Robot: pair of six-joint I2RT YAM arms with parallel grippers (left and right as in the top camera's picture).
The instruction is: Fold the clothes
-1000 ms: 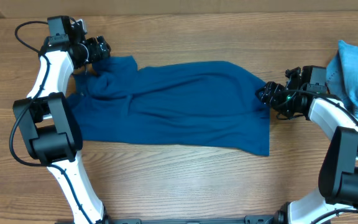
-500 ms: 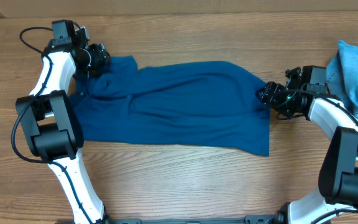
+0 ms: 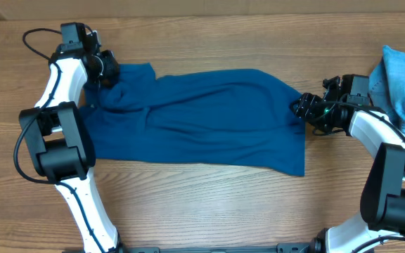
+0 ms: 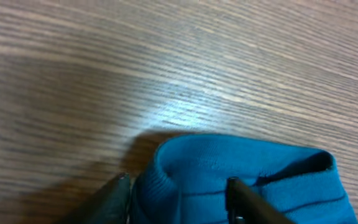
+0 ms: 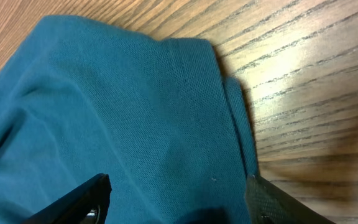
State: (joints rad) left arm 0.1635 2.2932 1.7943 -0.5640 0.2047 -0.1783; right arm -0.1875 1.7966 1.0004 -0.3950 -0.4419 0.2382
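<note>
A bare stretch of wooden bench [image 3: 209,211] fills the bottom of the overhead frame. Above it, across the middle, the deep-blue shirt [image 3: 202,119] lies spread out, rumpled toward its left end. At its right edge the right gripper [image 3: 299,107] sits over a corner, fingers wide apart. At upper left the left gripper [image 3: 107,67] straddles the shirt's ribbed edge, fingers apart with a fold of fabric between them. A light-blue garment [image 3: 403,77] lies bunched at the upper right.
</note>
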